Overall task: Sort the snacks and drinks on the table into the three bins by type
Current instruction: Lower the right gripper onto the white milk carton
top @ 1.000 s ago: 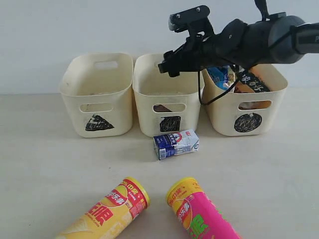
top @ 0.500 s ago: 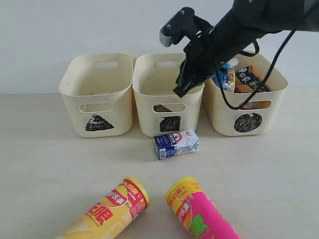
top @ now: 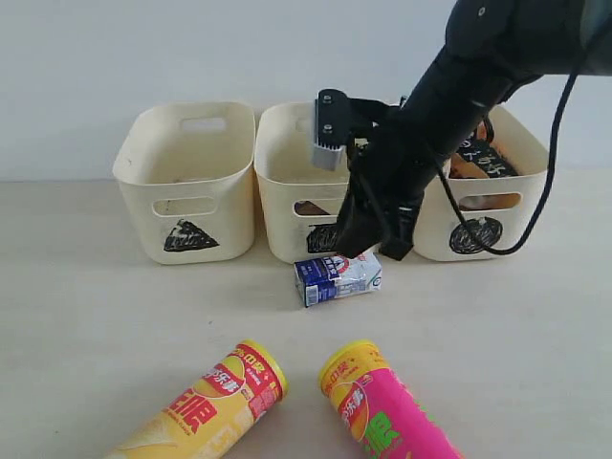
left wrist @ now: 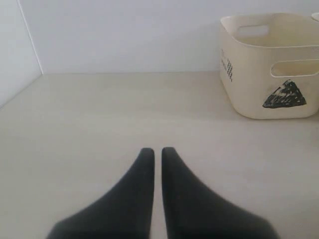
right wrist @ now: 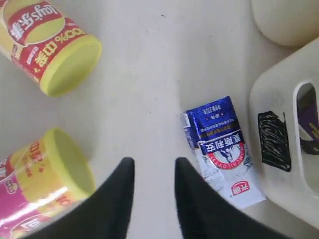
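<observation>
Blue-and-white carton (top: pixel 338 276) is next: I've swung my right gripper (right wrist: pixel 154 165) down from over the bins (top: pixel 277 143), jaws slightly apart, empty, above it; left gripper (left wrist: pixel 157 150) closed.

A pale cream tabletop (top: pixel 76 325) is stretching across the lower part of the exterior view, its matte surface catching soft shadows (faint, with blurred edges). Behind it a plain whitish wall (top: pixel 115 48) is rising, meeting the tabletop along a straight line. In the left wrist view a second wall (left wrist: pixel 12 55) is closing off the tabletop's side, forming a corner.
</observation>
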Robot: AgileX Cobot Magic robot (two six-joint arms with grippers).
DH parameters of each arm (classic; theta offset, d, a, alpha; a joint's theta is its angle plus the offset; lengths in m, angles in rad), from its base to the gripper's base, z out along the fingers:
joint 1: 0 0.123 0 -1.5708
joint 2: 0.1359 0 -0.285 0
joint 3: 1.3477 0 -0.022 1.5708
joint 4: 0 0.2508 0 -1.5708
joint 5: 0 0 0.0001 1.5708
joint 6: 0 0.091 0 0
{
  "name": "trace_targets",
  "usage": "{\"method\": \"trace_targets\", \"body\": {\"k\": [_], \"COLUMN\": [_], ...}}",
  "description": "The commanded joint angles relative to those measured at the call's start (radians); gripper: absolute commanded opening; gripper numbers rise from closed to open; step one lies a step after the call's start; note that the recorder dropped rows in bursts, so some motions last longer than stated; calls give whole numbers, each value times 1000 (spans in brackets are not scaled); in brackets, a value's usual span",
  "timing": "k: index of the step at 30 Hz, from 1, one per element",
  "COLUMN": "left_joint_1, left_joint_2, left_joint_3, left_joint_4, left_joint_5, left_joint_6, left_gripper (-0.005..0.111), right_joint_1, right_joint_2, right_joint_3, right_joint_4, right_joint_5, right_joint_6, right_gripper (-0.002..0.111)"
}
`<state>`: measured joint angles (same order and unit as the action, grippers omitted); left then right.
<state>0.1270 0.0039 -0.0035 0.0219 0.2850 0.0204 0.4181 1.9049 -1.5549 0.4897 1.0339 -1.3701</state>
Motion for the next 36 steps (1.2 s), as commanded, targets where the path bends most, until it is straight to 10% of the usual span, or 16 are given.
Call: {"method": "trace_targets", "body": {"k": [1, 21, 36], "left_joint_1": [0, 0, 0], "left_joint_2": [-4, -4, -4], "left_joint_3": [4, 4, 4], "left_joint_4": [-4, -4, -4], "left_joint_5": [-1, -1, -1], "left_joint_6": [-6, -6, -6], "left_gripper": [4, 4, 4], "right_joint_1": [0, 80, 80], "right_joint_2": [-8, 96, 175], "right_joint_3": [32, 36, 38], "right_joint_4": [65, -183, -324], "right_joint_5": [-128, -385, -454], "right_joint_6": [51, 1068, 1101], "right_gripper": [71, 92, 92]}}
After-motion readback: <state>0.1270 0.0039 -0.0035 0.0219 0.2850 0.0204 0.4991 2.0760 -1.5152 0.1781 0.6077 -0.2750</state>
